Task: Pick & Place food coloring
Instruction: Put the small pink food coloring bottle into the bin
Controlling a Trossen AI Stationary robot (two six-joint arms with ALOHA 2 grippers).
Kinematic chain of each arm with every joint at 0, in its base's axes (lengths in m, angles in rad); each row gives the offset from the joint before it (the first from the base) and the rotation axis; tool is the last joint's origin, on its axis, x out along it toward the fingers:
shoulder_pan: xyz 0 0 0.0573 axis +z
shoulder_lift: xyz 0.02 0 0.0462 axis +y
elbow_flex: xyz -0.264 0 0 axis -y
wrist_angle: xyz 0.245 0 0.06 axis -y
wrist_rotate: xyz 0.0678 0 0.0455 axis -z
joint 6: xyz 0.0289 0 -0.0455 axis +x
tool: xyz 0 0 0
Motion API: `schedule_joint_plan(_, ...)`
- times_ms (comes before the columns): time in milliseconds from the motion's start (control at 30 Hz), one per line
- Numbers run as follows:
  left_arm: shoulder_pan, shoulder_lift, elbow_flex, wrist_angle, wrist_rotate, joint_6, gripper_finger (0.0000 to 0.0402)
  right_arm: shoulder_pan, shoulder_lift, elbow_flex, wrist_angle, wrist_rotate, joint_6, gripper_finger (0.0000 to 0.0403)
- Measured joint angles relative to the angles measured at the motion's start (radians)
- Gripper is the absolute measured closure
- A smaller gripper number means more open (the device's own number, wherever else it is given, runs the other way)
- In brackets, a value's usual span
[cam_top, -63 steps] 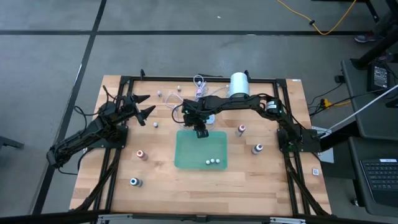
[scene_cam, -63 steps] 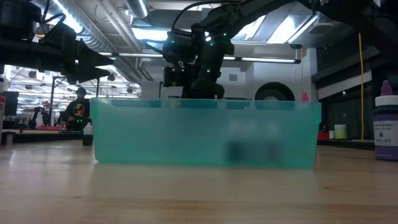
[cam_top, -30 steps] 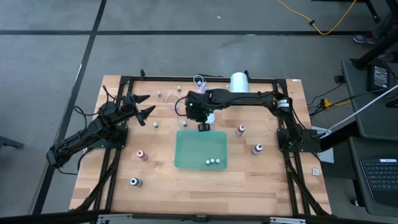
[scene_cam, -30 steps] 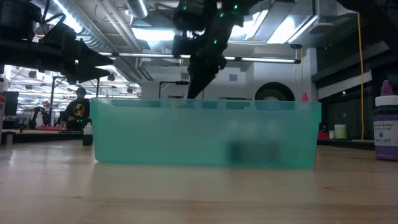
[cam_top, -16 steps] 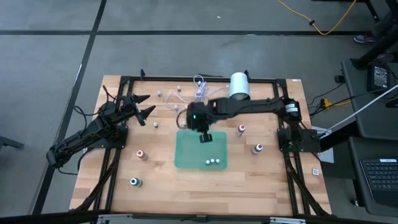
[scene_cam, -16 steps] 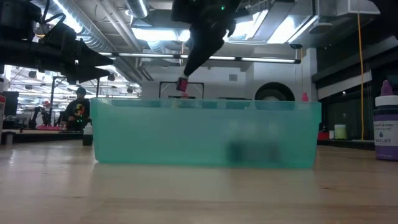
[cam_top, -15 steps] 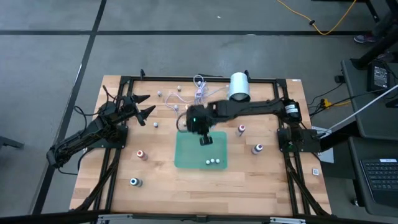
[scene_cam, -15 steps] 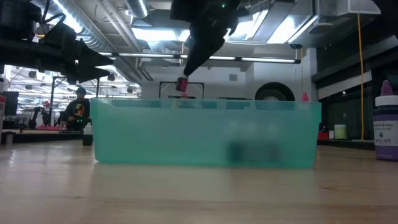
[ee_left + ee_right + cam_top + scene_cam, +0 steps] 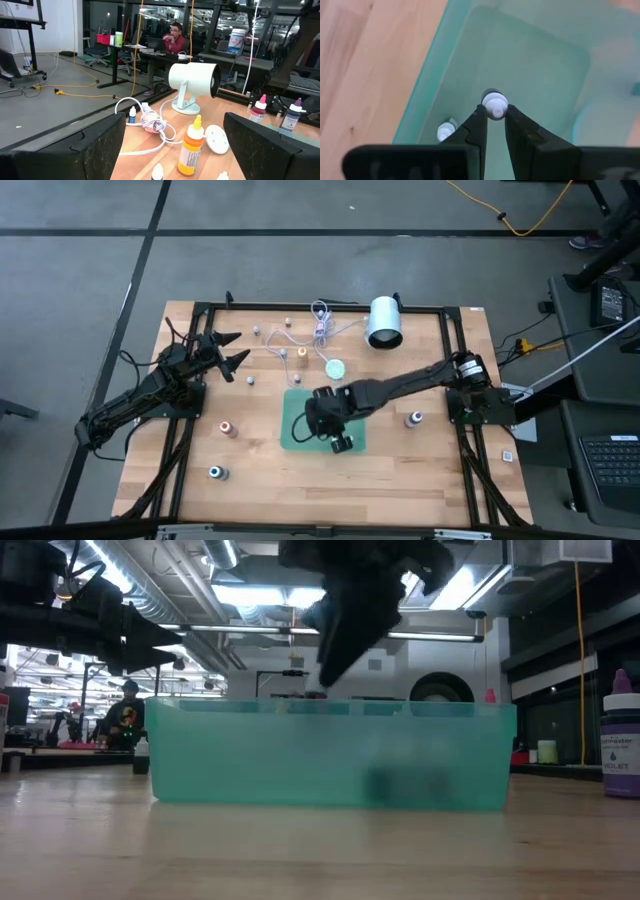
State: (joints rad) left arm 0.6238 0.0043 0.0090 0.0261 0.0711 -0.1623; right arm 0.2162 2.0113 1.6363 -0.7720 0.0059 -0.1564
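Note:
My right gripper (image 9: pixel 342 444) hangs over the near part of the green tray (image 9: pixel 298 430) and is shut on a tiny food coloring bottle with a white cap (image 9: pixel 494 106). In the low view its fingers (image 9: pixel 318 692) reach down to the tray's rim. Another white-capped bottle (image 9: pixel 446 132) stands on the tray floor beside it. Bottles with red (image 9: pixel 228 428), blue (image 9: pixel 215 473), violet (image 9: pixel 414 419) and orange (image 9: pixel 302 355) tops stand on the table. My left gripper (image 9: pixel 232 350) waits open near the table's far left corner. My right gripper pinches the small bottle at its white cap (image 9: pixel 495 107) between the two fingertips (image 9: pixel 479 116). The fingers come from above, pointing down into the tray. The bottle stays upright below them. Whether its base rests on the tray floor cannot be told.
A large white cylinder (image 9: pixel 384 323), a white disc (image 9: pixel 335 367) and a coiled cable (image 9: pixel 320 320) lie at the table's far side. The right arm (image 9: pixel 410 385) crosses over the table to the right of the tray. People sit in the room beyond (image 9: pixel 175 35).
My right gripper has carried the small bottle from the tray's far edge toward the table's near edge, over the tray's near part. It has come up until the fingertips sit at the tray's rim in the low view. The left arm has kept still.

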Motion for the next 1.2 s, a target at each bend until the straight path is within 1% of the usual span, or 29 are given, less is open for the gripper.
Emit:
schedule_joint_plan(200,0.0,0.0,0.0,0.0,0.0,0.0,0.0068,0.03,0.001,-0.06,0.028,-0.008,0.022,0.0344)
schedule_joint_plan(500,0.0,0.0,0.0,0.0,0.0,0.0,0.0068,0.036,0.059,-0.066,0.052,-0.009,0.036,0.0344)
schedule_joint_plan(600,0.0,0.0,0.0,0.0,0.0,0.0,0.0068,0.037,0.074,-0.066,0.051,-0.033,0.047,0.0344)
schedule_joint_plan(900,0.0,0.0,0.0,0.0,0.0,0.0,0.0068,0.036,0.078,-0.066,0.04,-0.034,0.066,0.0343)
schedule_joint_plan(1033,0.0,0.0,0.0,0.0,0.0,0.0,0.0068,0.036,0.078,-0.066,0.029,-0.035,0.07,0.033)
schedule_joint_plan(1200,0.0,0.0,0.0,0.0,0.0,0.0,0.0068,0.036,0.078,-0.066,0.029,-0.035,0.069,0.0299)
